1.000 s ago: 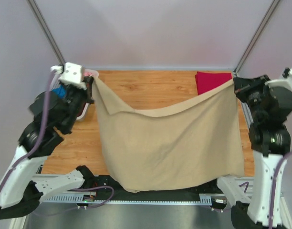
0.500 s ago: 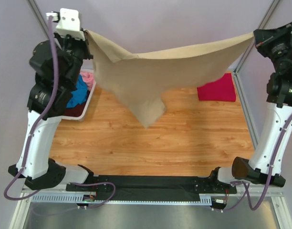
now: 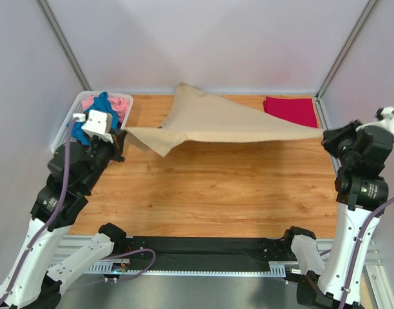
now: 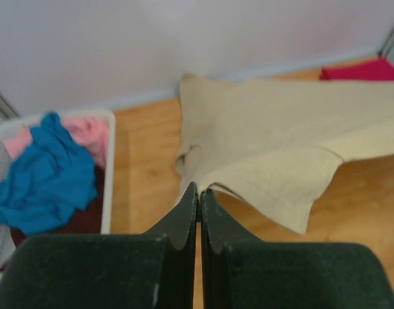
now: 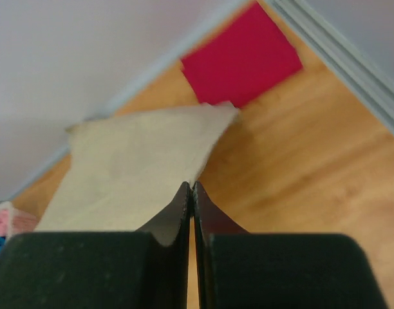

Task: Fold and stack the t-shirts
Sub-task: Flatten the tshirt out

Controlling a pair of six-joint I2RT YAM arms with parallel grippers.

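Observation:
A tan t-shirt (image 3: 216, 121) hangs stretched between both arms over the far half of the wooden table (image 3: 210, 193); its far edge is flung toward the back wall. My left gripper (image 3: 121, 132) is shut on its left corner (image 4: 198, 187), a sleeve (image 4: 287, 193) drooping beside it. My right gripper (image 3: 323, 135) is shut on the right corner (image 5: 192, 185). A folded crimson t-shirt (image 3: 289, 111) (image 5: 242, 58) lies at the far right corner. Blue (image 4: 46, 177) and pink (image 4: 87, 132) t-shirts, with a dark one under them, fill the basket.
The white lattice basket (image 3: 63, 127) (image 4: 110, 193) stands at the table's far left edge, beside my left arm. Grey walls and slanted metal posts (image 3: 342, 55) close the back. A grey rail (image 5: 338, 51) runs along the table's right side.
Both arms swung the tan t-shirt from hanging over the near edge, up high, then down and outward; now it spreads low over the far half of the table.

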